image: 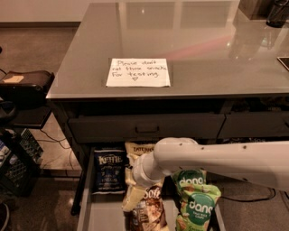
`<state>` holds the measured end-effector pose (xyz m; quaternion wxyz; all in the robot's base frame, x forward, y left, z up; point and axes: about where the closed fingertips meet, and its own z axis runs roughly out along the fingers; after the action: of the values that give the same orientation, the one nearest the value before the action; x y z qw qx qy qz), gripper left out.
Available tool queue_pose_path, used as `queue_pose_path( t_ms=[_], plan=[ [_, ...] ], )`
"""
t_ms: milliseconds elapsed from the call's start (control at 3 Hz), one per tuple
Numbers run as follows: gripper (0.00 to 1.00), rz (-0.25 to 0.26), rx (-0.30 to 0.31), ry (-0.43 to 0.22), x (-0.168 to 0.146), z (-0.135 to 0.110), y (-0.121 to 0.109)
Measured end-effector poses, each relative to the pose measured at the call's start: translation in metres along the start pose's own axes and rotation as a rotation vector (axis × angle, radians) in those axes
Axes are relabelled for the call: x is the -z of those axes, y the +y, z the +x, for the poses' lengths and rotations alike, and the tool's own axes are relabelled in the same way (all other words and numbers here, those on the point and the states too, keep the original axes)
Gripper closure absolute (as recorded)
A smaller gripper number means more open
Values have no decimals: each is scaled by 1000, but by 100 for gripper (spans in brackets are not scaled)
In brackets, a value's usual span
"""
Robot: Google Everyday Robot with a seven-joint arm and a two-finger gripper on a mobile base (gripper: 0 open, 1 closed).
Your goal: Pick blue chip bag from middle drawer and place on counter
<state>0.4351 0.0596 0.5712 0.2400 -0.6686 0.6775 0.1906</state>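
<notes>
The blue chip bag (109,170), navy with a white "Kettle" panel, lies at the back left of the open middle drawer (101,217). My white arm reaches in from the right. The gripper (132,197) points down into the drawer, just right of the blue bag and over the tan-and-brown bags (145,208). It is not touching the blue bag. The glossy grey counter (194,45) lies above and carries a white handwritten note (137,72).
Green "dang" bags (195,203) lie in the drawer's right part, under my arm. A closed drawer front with a recessed handle (146,128) sits above the open drawer. A dark cart and a crate (20,149) stand at the left. A dark object (277,13) sits on the counter's far right corner.
</notes>
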Motion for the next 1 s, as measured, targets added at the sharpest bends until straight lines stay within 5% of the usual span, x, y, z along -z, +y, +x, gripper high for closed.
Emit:
queue_pose_path(
  t_ms=[1000],
  plan=[
    [0,25,126,-15,-127,-43,-28]
  ],
)
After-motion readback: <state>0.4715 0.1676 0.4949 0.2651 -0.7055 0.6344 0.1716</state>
